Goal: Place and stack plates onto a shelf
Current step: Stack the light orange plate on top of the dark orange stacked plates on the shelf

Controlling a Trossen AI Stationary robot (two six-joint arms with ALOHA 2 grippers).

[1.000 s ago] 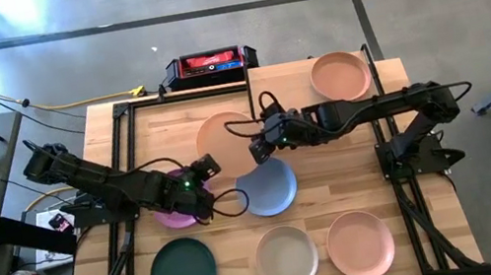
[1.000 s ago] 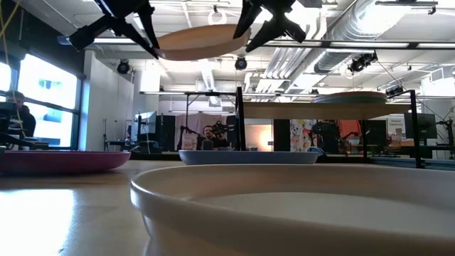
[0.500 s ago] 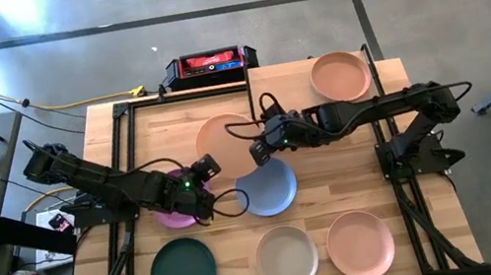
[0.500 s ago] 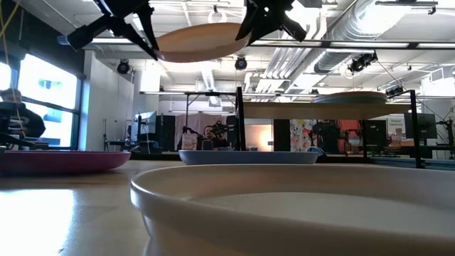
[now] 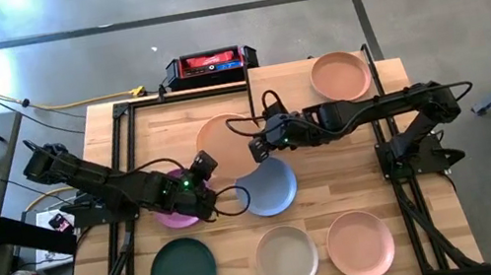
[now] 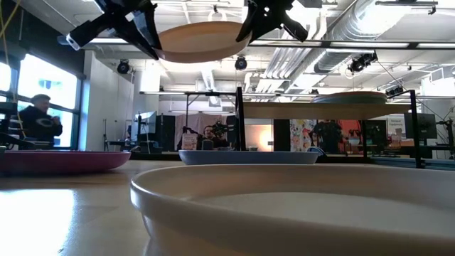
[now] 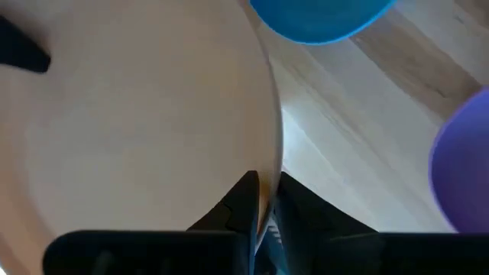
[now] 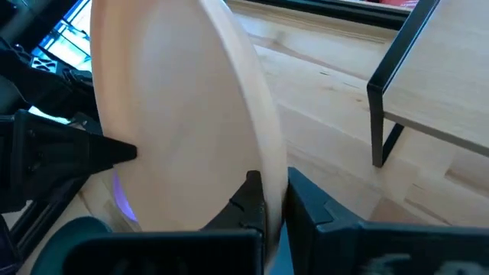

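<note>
Handoff in progress — the right gripper [image 8: 273, 200] has just snapped shut on the rim of the peach plate [image 5: 226, 139], while the left gripper [image 7: 263, 200], on the opposite rim, is starting to loosen its fingers. Plate's held in mid-air beside the shelf [image 5: 395, 72] — next stop looks like that.

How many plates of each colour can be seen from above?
Peach or pink plates: 3
Purple plate: 1
Blue plate: 1
Dark green plate: 1
Cream plate: 1
Total: 7
</note>
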